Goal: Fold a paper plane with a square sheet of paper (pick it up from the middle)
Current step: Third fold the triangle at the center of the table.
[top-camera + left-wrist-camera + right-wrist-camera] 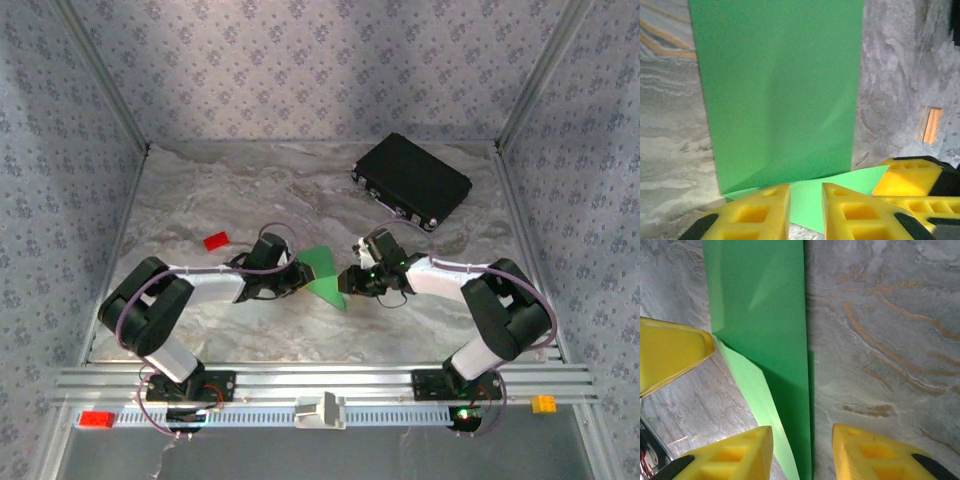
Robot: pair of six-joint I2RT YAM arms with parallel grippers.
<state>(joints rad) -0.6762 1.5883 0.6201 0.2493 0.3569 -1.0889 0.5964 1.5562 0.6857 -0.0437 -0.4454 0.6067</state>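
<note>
closed black case (411, 181), green paper (325, 275) outside

Overhead view: the green paper (325, 272) sits between the two arms, and its creases are too small to make out. Left wrist view: the paper runs off the top edge. Its near corner passes under the left fingers (760, 212), which are cropped at the bottom. An orange-brown piece (930, 125) at the right is too blurred to identify. Right wrist view: the paper leaves the frame at top and bottom, and the right fingers (870, 452) are cropped below.
</note>
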